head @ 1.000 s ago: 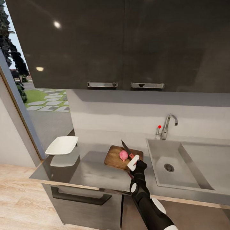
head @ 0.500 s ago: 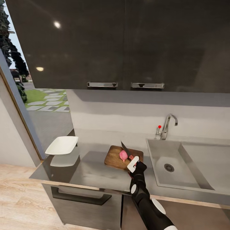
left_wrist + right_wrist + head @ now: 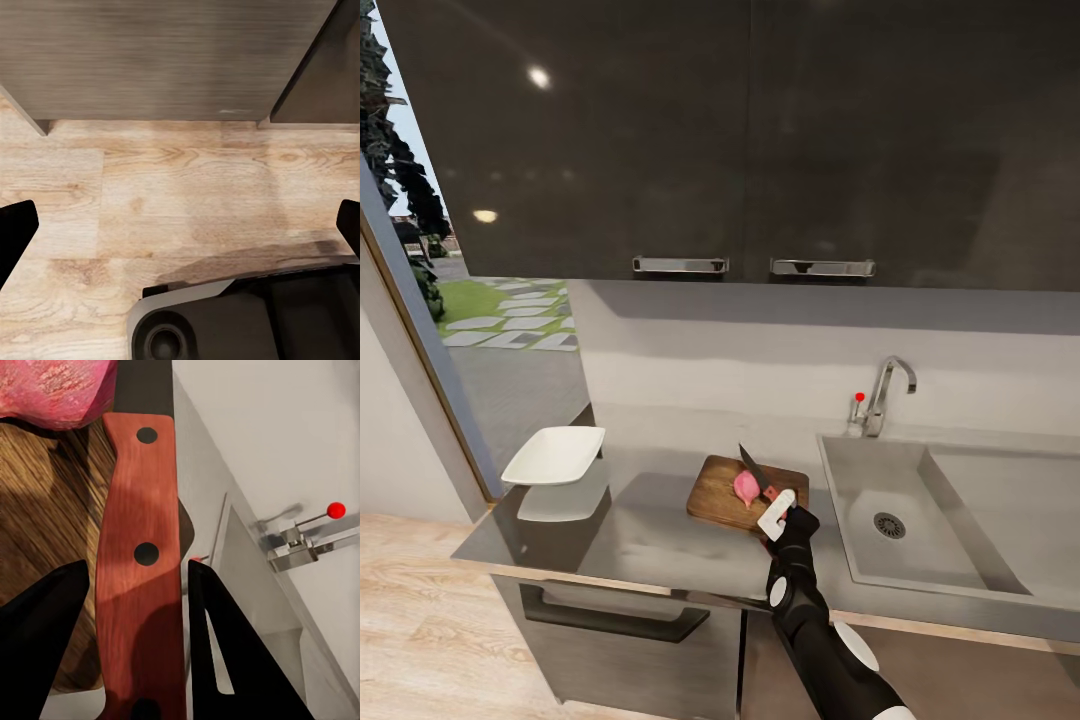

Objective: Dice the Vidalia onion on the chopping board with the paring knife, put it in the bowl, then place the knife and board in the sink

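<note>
The dark-brown chopping board [image 3: 718, 495] lies on the grey countertop [image 3: 640, 540], just left of the sink [image 3: 940, 560]. A pink onion [image 3: 746, 486] rests on the board's middle. My right gripper [image 3: 778, 512] is shut on the red handle of the paring knife [image 3: 753, 464], and the dark blade slants up and back right beside the onion. In the right wrist view the knife handle [image 3: 139, 585] runs between the black fingers [image 3: 225, 652], with the onion [image 3: 52, 390] at the blade's base. The white bowl [image 3: 555, 454] sits at the counter's left end. My left gripper [image 3: 180, 225] hangs open over the floor.
The steel faucet [image 3: 885, 390] and its red knob [image 3: 859, 397] stand behind the sink's left corner. Dark upper cabinets [image 3: 740, 140] hang above the backsplash. The counter ends at the left by a glass wall. The left wrist view has wood floor [image 3: 180, 187] and my base [image 3: 225, 322].
My right gripper and the knife have sunk very slightly toward the board. The onion, board and bowl have not moved.
</note>
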{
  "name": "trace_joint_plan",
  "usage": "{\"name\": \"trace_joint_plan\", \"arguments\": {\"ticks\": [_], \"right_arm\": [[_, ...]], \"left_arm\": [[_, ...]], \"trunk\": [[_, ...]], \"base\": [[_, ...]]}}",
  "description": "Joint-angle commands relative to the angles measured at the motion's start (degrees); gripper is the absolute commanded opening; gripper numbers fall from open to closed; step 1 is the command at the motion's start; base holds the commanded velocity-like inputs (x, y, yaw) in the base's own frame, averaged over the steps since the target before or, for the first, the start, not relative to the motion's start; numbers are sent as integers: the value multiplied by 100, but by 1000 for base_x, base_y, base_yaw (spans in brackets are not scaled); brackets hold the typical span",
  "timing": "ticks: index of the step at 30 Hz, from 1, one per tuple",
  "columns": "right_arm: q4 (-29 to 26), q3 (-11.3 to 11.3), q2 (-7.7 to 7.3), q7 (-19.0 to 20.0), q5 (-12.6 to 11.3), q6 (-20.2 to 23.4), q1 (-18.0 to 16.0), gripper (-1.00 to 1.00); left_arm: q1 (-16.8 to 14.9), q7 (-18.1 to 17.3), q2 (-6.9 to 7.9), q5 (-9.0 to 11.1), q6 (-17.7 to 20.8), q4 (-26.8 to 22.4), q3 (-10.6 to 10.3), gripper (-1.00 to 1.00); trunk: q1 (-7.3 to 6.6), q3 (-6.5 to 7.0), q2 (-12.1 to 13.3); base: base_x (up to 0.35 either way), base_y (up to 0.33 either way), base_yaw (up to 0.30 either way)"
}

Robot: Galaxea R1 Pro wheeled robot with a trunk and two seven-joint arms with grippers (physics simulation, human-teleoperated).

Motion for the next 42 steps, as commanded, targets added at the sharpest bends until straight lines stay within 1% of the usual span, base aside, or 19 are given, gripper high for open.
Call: {"name": "trace_joint_plan", "arguments": {"ticks": [1,29,32,42], "right_arm": [[-1,13,0,-8,48,52,-5,-100],[3,13,0,-6,48,52,-5,-100],[122,13,0,1,48,44,-5,-100],[122,13,0,-4,66,44,-5,-100]], "left_arm": [[-1,8,8,60,-8,-7,-39,100],[-1,8,8,60,-8,-7,-39,100],[-1,8,8,60,-8,-7,-39,100],[-1,8,8,60,-8,-7,-39,100]], "trunk": [[4,-12,-12],[4,-12,-12],[4,-12,-12],[4,-12,-12]], "base": [[0,0,0],[0,0,0],[0,0,0],[0,0,0]]}}
